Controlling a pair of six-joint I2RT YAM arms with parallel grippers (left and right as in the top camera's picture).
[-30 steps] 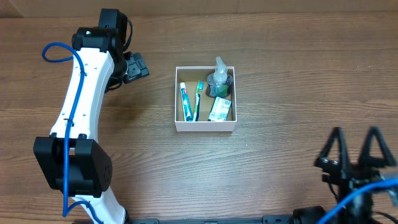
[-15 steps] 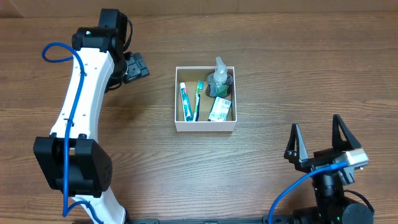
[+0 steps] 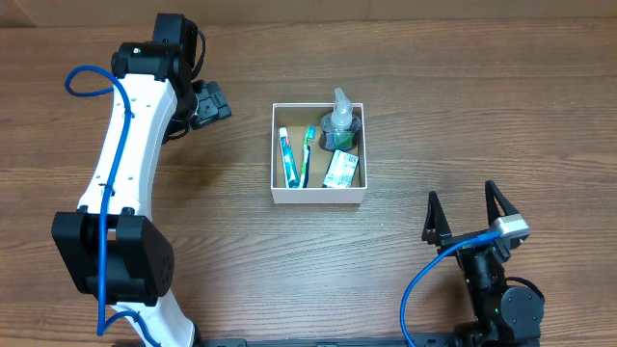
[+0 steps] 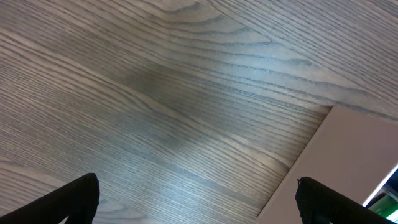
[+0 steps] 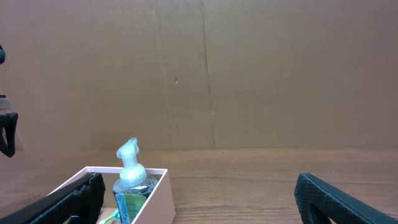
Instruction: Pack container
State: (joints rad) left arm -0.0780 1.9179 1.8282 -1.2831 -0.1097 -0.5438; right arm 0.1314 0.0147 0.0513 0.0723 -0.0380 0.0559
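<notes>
Both my left fingers and right fingers stood wide, empty. The container sat on the table, probably light, flimsy cardboard; a gentle pinch on one wall seemed best.

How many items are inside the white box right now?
4 in the box: toothpaste tube at the left, toothbrush beside it, pump bottle far right, green-and-white packet near right. Others may hide underneath.

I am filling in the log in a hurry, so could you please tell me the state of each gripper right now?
Left gripper: open, fingers spread wide, holding nothing.
Right gripper: open, fingers spread wide, holding nothing.
</notes>
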